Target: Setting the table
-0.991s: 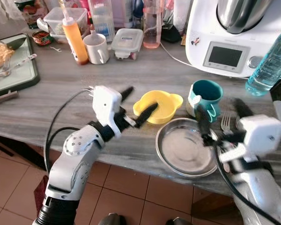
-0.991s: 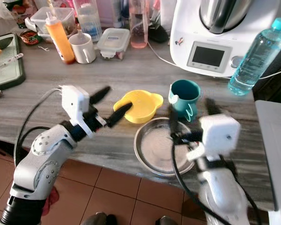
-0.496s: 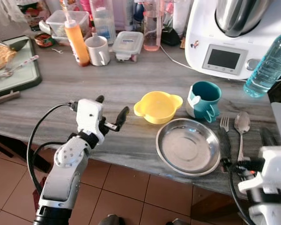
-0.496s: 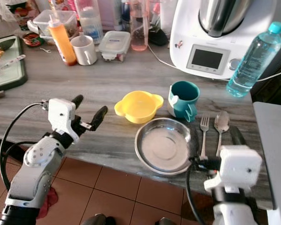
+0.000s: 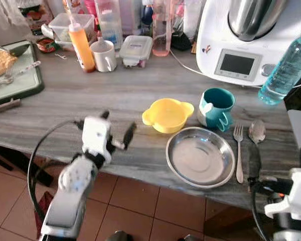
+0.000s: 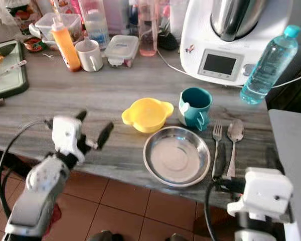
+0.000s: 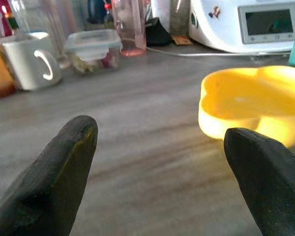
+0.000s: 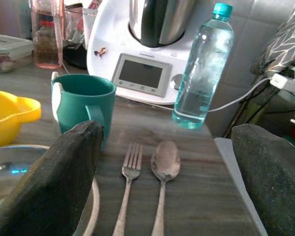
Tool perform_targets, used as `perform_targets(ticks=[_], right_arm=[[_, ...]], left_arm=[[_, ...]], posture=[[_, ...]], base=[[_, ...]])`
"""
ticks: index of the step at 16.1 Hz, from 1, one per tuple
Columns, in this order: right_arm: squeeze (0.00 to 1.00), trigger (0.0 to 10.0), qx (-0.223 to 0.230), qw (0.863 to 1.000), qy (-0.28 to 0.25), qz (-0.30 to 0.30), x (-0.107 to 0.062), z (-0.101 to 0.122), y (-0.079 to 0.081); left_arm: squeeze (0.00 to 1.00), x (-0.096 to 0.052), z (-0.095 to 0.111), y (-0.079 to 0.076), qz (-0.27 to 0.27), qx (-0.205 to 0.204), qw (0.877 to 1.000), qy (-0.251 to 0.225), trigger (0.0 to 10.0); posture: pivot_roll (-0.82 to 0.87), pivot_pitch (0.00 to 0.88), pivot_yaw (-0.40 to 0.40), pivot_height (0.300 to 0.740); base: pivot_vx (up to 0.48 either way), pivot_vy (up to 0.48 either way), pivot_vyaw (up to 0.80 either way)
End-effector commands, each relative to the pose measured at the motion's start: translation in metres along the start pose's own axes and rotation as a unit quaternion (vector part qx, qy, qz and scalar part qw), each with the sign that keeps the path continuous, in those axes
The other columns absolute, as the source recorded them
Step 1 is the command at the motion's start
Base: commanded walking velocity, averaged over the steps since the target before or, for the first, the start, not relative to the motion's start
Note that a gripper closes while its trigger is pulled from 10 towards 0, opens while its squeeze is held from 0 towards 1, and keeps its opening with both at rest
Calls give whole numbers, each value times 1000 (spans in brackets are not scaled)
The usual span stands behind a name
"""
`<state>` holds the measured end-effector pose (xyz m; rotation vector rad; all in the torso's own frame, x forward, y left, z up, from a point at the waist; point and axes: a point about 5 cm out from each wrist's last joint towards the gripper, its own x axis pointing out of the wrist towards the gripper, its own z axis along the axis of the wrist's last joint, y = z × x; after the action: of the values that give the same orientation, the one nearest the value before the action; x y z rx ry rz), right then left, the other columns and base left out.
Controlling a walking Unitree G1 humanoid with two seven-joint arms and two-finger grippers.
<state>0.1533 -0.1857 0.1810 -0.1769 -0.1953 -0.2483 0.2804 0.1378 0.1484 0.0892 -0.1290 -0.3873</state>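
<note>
Place setting on my grey wooden table (image 5: 140, 95). A steel plate (image 5: 200, 157) lies near the front edge. Just behind it to the left sits a yellow bowl (image 5: 167, 114) with two small handles, and just behind it to the right stands a teal mug (image 5: 216, 107), handle toward me. To the right of the plate a fork (image 5: 239, 150) and a spoon (image 5: 256, 134) lie side by side, close but apart, heads pointing to the back of the table.

My left tool (image 5: 116, 131) hovers at the front edge, left of the bowl and apart from it; its black fingers (image 7: 54, 179) stand wide apart and hold nothing. In the left wrist view the bowl lies ahead, toward one finger. My right tool (image 8: 177, 187) hovers at the front right corner, fingers spread and empty; in its wrist view the fork and spoon lie on the table between them.

Along the back stand a white kitchen machine (image 5: 246, 37), a blue water bottle (image 5: 286, 68), a white cup (image 5: 104, 54), an orange sauce bottle (image 5: 82, 42) and a lidded container (image 5: 136, 48). A green tray (image 5: 20, 83) with cutlery lies at far left.
</note>
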Motion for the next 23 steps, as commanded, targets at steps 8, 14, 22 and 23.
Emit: perform_targets(ticks=[8,14,22,23], right_arm=[[0,10000,-8,1000,-3,4,-5,0,1],[0,10000,-7,1000,0,8,-5,-2,2],[0,10000,-2,1000,-7,19,3,-1,4],[0,10000,-2,1000,-7,19,4,-1,4]], left_arm=[[0,-3,5,-1,-10,4,1000,-2,10000],[0,-3,4,-2,-16,9,1000,6,10000],[0,-4,0,-3,-14,10,1000,24,10000],[0,-4,0,-3,-14,10,1000,25,10000]], posture=[[-10,142,13,714],[-12,146,15,714],[-4,145,14,714],[-4,145,14,714]], base=[[0,0,0],[0,0,0],[-31,0,0],[-259,0,0]])
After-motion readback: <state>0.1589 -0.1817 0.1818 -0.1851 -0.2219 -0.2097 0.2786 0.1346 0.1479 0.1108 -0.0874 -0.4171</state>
